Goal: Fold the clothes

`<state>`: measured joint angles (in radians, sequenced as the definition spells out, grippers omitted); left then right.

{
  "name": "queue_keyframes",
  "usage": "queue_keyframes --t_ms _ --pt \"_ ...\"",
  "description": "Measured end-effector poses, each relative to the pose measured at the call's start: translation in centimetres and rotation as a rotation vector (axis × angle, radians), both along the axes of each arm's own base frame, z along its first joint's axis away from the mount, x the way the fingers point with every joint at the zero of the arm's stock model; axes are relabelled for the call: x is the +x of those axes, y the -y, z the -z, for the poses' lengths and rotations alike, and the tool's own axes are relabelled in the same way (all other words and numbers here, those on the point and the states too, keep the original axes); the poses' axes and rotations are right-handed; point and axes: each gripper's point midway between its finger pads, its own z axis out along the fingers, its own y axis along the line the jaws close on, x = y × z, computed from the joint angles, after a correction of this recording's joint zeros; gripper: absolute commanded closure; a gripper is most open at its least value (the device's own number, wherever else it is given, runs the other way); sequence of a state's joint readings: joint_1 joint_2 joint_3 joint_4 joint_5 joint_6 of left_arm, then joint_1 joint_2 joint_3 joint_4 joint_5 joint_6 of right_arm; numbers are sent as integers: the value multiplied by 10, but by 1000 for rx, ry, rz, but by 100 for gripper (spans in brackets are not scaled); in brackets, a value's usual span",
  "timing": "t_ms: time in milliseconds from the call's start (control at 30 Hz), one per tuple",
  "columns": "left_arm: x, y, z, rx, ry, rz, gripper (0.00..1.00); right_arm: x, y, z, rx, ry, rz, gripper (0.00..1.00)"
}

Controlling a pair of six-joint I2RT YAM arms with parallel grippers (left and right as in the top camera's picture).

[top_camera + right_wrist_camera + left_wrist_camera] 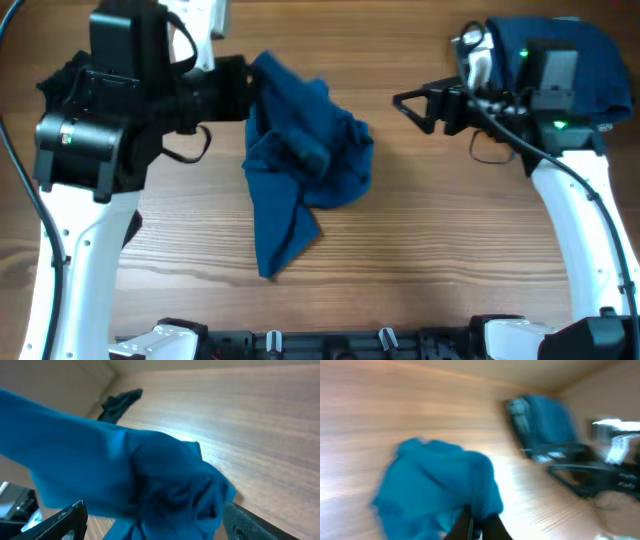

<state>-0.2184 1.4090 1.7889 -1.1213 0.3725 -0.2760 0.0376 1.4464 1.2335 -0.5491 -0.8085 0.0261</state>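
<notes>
A crumpled blue garment (300, 165) lies at the table's middle, its top edge lifted toward the left. My left gripper (250, 82) is shut on that raised edge. The blurred left wrist view shows the dark fingers (470, 527) pinching blue cloth (435, 485). My right gripper (405, 103) is open, pointing left, a short way right of the garment and apart from it. In the right wrist view the blue garment (150, 470) fills the space ahead of the wide-open gripper (155, 506).
A pile of blue clothes (590, 55) sits at the back right behind the right arm. A dark garment (60, 75) lies at the back left and shows again as a dark garment (120, 400) in the right wrist view. Bare wooden table (440, 240) spans the front.
</notes>
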Motion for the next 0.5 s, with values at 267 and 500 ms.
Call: queue_keyframes --t_ms 267,500 --pt "10 -109 27 325 -52 -372 96 33 -49 96 -77 -243 89 20" --pt "-2 -173 30 501 -96 -636 95 41 -95 116 -93 -243 132 19"
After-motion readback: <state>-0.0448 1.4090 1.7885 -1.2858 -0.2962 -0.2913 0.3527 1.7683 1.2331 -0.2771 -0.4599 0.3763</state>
